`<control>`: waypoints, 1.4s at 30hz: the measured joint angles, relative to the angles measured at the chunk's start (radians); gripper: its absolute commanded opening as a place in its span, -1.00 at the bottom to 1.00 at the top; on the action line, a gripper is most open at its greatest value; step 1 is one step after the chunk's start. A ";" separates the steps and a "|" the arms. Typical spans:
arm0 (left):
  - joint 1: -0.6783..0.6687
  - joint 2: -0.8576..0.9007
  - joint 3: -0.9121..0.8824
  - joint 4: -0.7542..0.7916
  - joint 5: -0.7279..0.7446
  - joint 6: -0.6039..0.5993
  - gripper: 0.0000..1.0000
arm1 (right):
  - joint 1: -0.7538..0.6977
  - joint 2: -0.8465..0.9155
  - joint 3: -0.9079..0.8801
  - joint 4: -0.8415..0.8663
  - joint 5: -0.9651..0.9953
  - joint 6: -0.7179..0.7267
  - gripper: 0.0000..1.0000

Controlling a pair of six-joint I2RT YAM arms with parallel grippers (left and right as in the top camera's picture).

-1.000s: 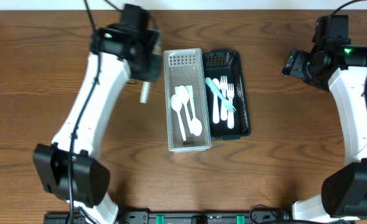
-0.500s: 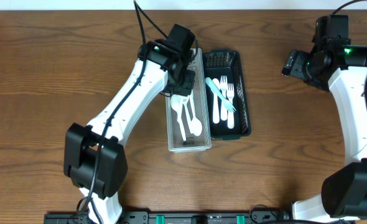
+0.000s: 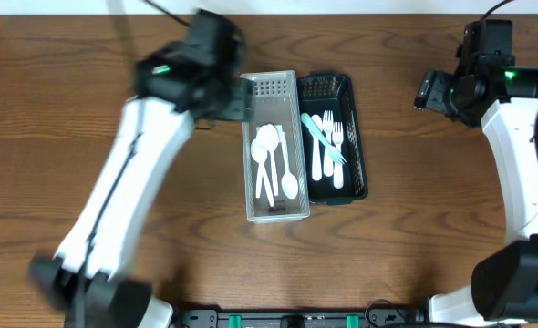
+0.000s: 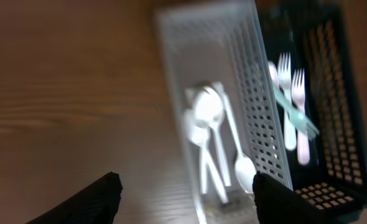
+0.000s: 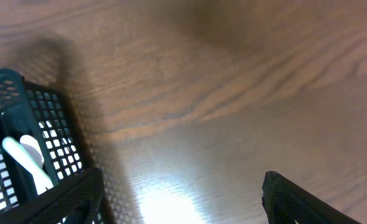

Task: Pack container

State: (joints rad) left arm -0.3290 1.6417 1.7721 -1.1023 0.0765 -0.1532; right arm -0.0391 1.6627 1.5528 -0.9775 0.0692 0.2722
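Observation:
A white slotted container (image 3: 248, 146) holds several white spoons (image 3: 271, 159). Beside it on the right, a black container (image 3: 360, 137) holds white forks (image 3: 328, 146) and a teal fork (image 3: 322, 138). My left gripper (image 3: 225, 100) is blurred, just left of the white container's far end. In the left wrist view it (image 4: 186, 208) stands open and empty above the white container (image 4: 258, 124) and the spoons (image 4: 208, 118). My right gripper (image 3: 430, 91) hovers open and empty at the far right; its wrist view (image 5: 183, 205) shows bare wood and a corner of the black container (image 5: 53, 130).
Both containers sit side by side at the middle of the brown wooden table (image 3: 433, 228). The arm bases stand at the near left and near right corners.
My left gripper carried a white spoon from the left over the white container, opened and let it fall in, then swung back left. The right arm stayed still.

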 measured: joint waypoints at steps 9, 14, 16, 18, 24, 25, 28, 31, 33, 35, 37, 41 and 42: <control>0.150 -0.392 0.014 -0.131 -0.199 0.004 0.43 | 0.089 -0.351 -0.003 0.089 -0.085 -0.174 0.85; 0.175 -0.597 0.015 -0.205 -0.277 0.012 0.69 | 0.153 -0.577 0.000 0.081 -0.101 -0.245 0.99; 0.177 -0.678 0.016 -0.230 -0.303 0.016 0.93 | 0.176 -0.638 0.000 0.068 -0.103 -0.258 0.99; 0.177 -0.746 0.020 -0.250 -0.326 0.017 0.96 | 0.195 -0.703 0.000 0.050 -0.107 -0.259 0.98; 0.177 -0.856 0.024 -0.310 -0.360 0.019 0.96 | 0.199 -0.804 0.002 -0.044 -0.107 -0.247 0.99; 0.177 -0.864 0.024 -0.325 -0.364 0.019 0.96 | 0.199 -0.811 0.002 -0.064 -0.107 -0.245 0.98; 0.177 -0.877 0.024 -0.359 -0.369 0.019 0.96 | 0.199 -0.822 0.002 -0.108 -0.107 -0.238 0.99; 0.177 -0.878 0.024 -0.372 -0.372 0.019 0.96 | 0.199 -0.821 0.002 -0.142 -0.107 -0.238 0.99; 0.177 -0.878 0.024 -0.380 -0.372 0.019 0.96 | 0.199 -0.820 0.002 -0.144 -0.107 -0.235 0.99; 0.177 -0.878 0.024 -0.383 -0.372 0.019 0.96 | 0.199 -0.820 0.002 -0.145 -0.107 -0.235 0.99; 0.177 -0.878 0.024 -0.382 -0.372 0.019 0.96 | 0.199 -0.820 0.002 -0.145 -0.107 -0.235 0.99; 0.177 -0.878 0.024 -0.382 -0.372 0.019 0.96 | 0.199 -0.820 0.002 -0.145 -0.107 -0.235 0.98; 0.177 -0.878 0.024 -0.383 -0.372 0.019 0.96 | 0.199 -0.820 0.002 -0.145 -0.107 -0.235 0.99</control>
State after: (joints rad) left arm -0.1520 0.7639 1.7958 -1.4849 -0.2955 -0.1341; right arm 0.1596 0.8425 1.5543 -1.1225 -0.0380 0.0376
